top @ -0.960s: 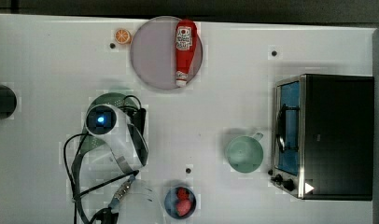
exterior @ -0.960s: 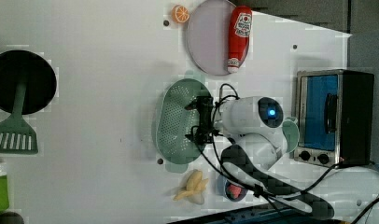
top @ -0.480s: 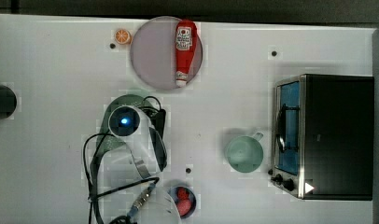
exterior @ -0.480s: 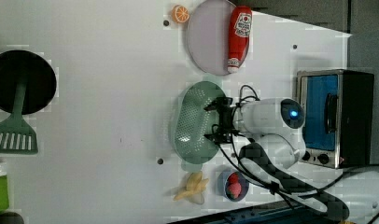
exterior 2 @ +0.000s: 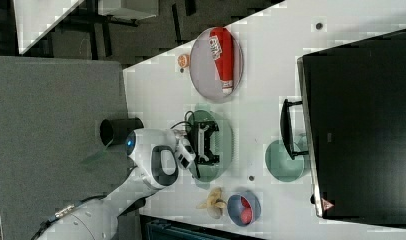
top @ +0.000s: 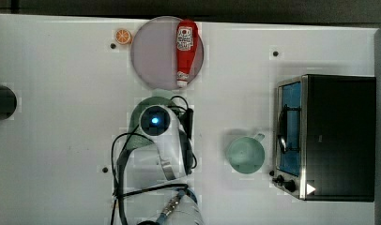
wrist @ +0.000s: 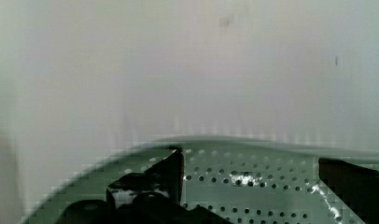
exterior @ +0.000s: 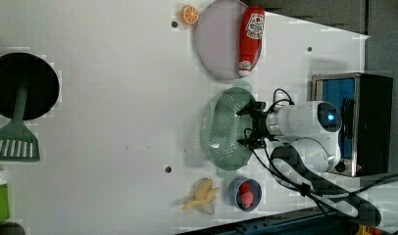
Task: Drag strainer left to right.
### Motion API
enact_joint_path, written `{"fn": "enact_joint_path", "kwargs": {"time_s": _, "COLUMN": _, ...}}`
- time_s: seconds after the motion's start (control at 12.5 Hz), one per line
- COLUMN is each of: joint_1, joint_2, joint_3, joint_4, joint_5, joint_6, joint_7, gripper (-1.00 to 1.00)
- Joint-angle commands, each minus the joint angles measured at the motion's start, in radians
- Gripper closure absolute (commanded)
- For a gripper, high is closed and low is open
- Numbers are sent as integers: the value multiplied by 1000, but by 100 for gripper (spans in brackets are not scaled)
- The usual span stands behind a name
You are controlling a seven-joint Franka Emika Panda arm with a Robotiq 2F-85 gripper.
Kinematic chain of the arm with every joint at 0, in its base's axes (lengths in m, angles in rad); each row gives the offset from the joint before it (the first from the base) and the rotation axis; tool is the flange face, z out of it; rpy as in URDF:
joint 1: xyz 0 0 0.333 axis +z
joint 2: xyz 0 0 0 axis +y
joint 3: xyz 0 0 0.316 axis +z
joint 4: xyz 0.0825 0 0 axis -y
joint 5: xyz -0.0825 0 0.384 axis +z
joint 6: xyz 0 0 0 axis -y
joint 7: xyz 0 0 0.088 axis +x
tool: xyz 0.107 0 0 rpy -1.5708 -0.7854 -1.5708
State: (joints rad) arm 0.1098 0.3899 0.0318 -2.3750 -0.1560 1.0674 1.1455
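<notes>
The gripper [exterior: 249, 126] stands spread wide inside the strainer [exterior: 220, 128], which sits mid-table between the plate [exterior: 216, 46] and the bowl [exterior: 245, 194]. The drag looks underway; next it must push the wall toward the left view's right, toward the mug [top: 245, 154].

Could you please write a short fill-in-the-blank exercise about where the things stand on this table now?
1. The ketchup bottle lies on the round ____.
2. In the left view, the gripper stands over the strainer with its fingers ____.
3. In the top view, the mug stands between the robot arm and the ____.
4. In the left view, the banana lies beside a small blue ____ holding something red.

Missing words: plate; open; toaster oven; bowl
</notes>
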Motion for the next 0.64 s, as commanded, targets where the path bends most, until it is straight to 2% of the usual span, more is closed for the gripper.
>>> {"fn": "enact_joint_path", "kwargs": {"time_s": 0.08, "joint_1": -26, "joint_2": -8, "joint_3": -54, "joint_4": -2, "joint_5": 5, "joint_6": 12, "joint_7": -191, "gripper": -100}}
{"fn": "enact_joint_path", "kwargs": {"time_s": 0.64, "joint_1": -30, "joint_2": -8, "joint_3": -162, "joint_4": -2, "joint_5": 5, "joint_6": 13, "joint_7": -281, "gripper": -100}}
